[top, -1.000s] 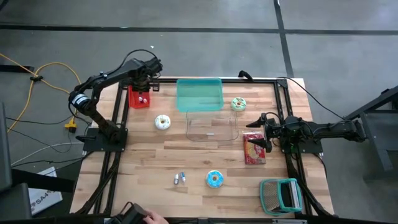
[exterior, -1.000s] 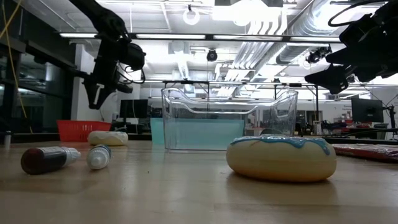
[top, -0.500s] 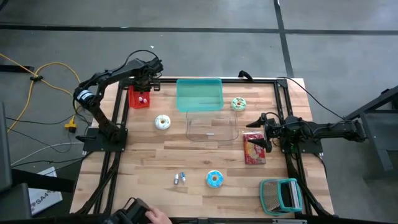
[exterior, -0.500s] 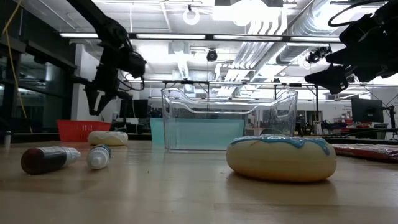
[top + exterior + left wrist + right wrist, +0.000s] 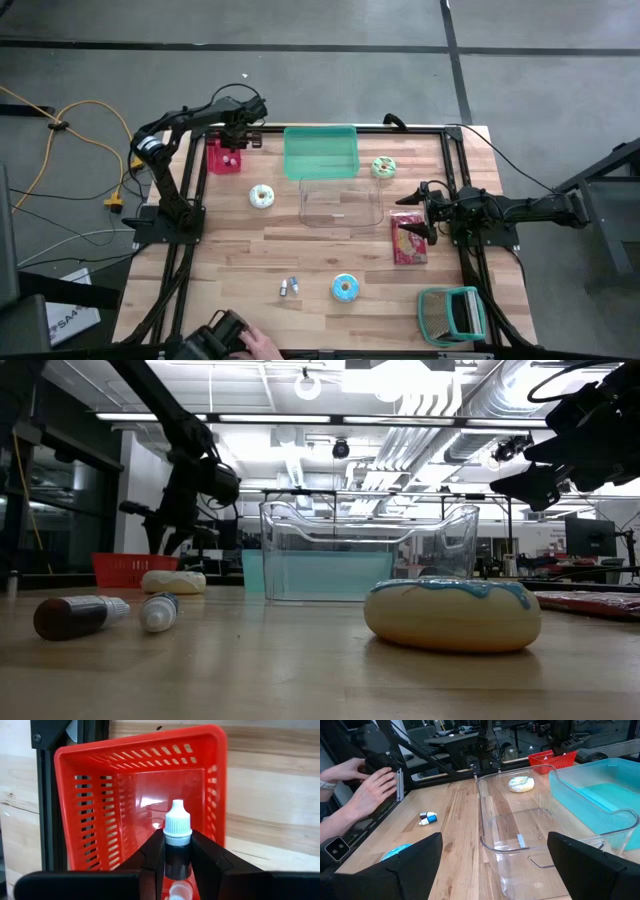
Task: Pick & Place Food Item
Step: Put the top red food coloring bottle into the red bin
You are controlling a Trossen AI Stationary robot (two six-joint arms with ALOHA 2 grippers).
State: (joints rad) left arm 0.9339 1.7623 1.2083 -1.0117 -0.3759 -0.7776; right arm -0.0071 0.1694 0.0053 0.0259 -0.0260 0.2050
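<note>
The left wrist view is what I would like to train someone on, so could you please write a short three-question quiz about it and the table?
1. True or false: the left tool is shut on a small bottle with a white cap.
2. What lies beyond that bottle in the left wrist view? A) the red basket B) the clear tub C) the teal lid
3. In the high view, which doughnut lies nearest the red basket?

Key
1. True.
2. A.
3. The white-iced doughnut.
</note>
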